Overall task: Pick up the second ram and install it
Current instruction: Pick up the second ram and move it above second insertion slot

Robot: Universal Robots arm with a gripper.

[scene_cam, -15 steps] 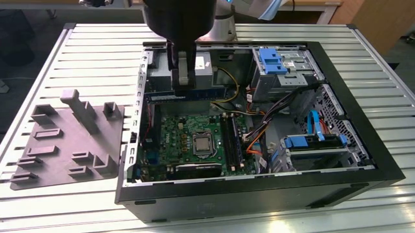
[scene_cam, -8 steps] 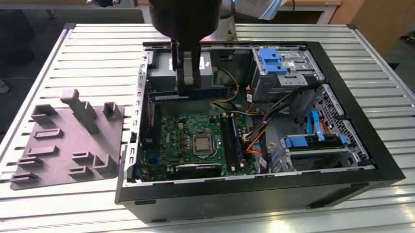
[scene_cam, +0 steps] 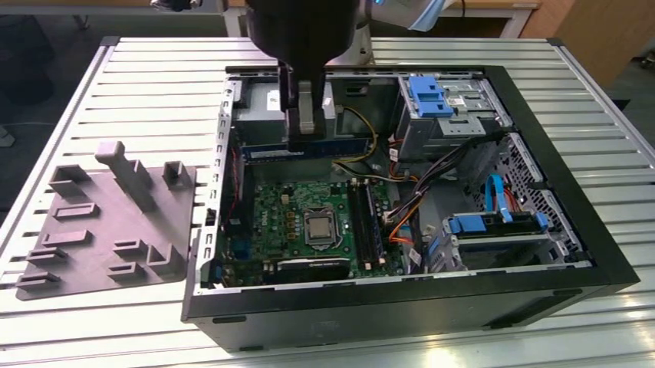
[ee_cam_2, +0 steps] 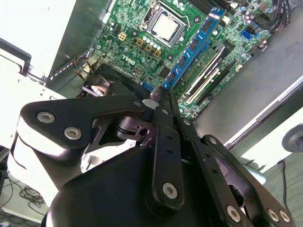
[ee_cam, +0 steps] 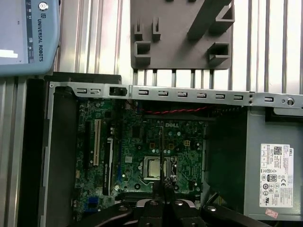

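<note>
Second ram [scene_cam: 343, 145]: upper centre of exterior view, pinched by gripper [scene_cam: 304, 139]. Held level over computer case [scene_cam: 409, 307], likely to suit seating.

We see a table [scene_cam: 153, 77] of ribbed, pale satin metal, a tray [scene_cam: 92, 230] of matt grey moulded plastic, and a case [scene_cam: 409, 307] that is matt black outside and dull bare steel inside. The second ram [ee_cam_2: 195, 43] has a glossy blue board. The gripper [ee_cam_2: 161, 100] has smooth black links.
</note>
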